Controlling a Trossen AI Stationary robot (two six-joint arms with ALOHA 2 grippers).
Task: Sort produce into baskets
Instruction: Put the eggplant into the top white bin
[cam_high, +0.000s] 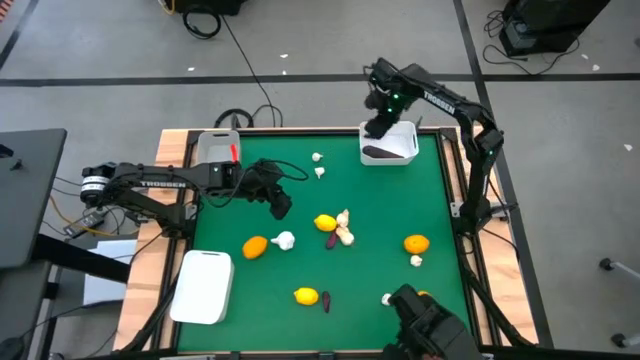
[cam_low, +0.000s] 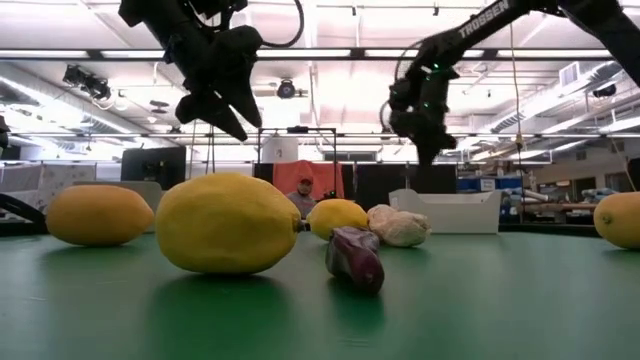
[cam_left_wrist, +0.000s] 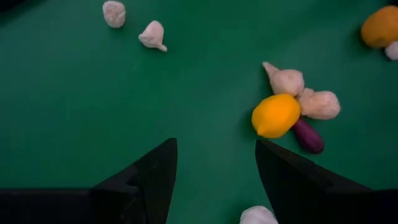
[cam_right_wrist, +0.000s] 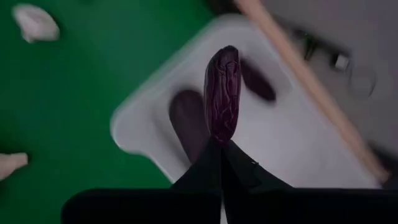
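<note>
My right gripper (cam_high: 378, 128) hangs over the white basket (cam_high: 403, 152) at the table's far right, shut on a dark purple eggplant piece (cam_right_wrist: 222, 93). Two more purple pieces (cam_right_wrist: 186, 118) lie in that basket. My left gripper (cam_high: 280, 205) is open and empty above the green mat at centre left, its fingers (cam_left_wrist: 155, 180) apart. Ahead of it lie a yellow fruit (cam_left_wrist: 275, 115), garlic bulbs (cam_left_wrist: 286, 81) and a purple piece (cam_left_wrist: 309, 137). An orange fruit (cam_high: 255, 246) and a garlic bulb (cam_high: 284, 240) lie nearer the front. My right gripper pinches one end of the eggplant piece (cam_right_wrist: 219, 134) between its two shut fingers. The fingers lie along the piece, which sticks out beyond the fingertips. It is lifted clear, above the white basket's inside.
A greyish translucent basket (cam_high: 217, 148) stands at the far left, another white basket (cam_high: 203, 287) at the near left. More produce lies on the mat: a yellow fruit (cam_high: 306, 295), an orange fruit (cam_high: 416, 243), and garlic bulbs (cam_high: 317, 157). A person (cam_low: 304, 190) shows beyond the table.
</note>
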